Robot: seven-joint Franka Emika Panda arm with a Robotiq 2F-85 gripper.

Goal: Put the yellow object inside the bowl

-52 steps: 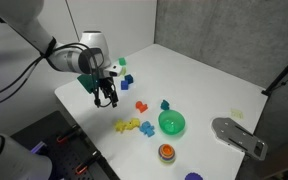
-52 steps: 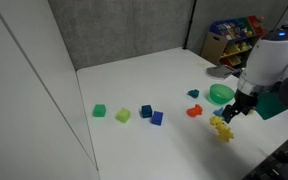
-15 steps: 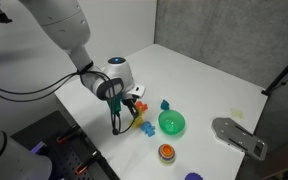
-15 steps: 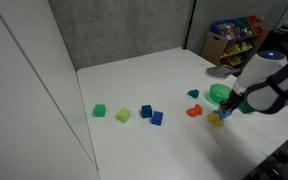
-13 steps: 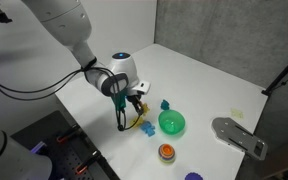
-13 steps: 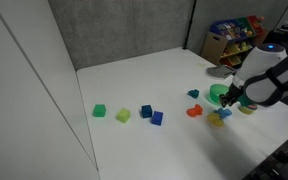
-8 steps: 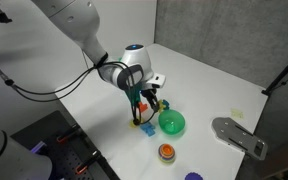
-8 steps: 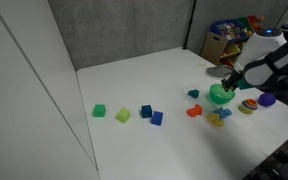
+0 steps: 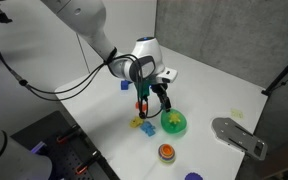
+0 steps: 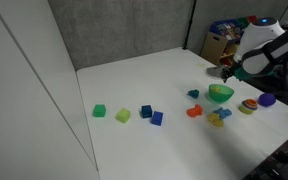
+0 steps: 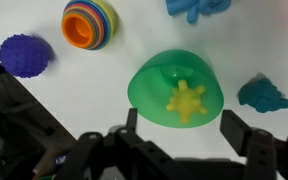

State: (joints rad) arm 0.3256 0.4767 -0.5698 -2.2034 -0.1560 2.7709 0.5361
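Observation:
The yellow star-shaped piece [image 11: 187, 102] lies flat inside the green bowl [image 11: 149, 85], a little off its middle. My gripper [image 11: 180, 118] is open and empty, hovering just above the bowl with a finger on each side of it. In both exterior views the gripper [image 9: 164, 103] [image 10: 230, 70] hangs right over the bowl [image 9: 173, 124] [image 10: 220, 94]. The yellow piece can be made out in the exterior views.
An orange-red striped container [image 11: 90, 22] and a purple ball [image 11: 26, 55] sit by the bowl, with blue toys [image 11: 266, 94] on its other side. A blocky yellow piece [image 9: 137, 123] lies nearby. Green and blue cubes [image 10: 123, 114] lie farther off. A table edge is close [image 9: 134, 160].
My gripper moved from the toy cluster to over the bowl, carrying the yellow piece. It has opened, and the piece now lies in the bowl.

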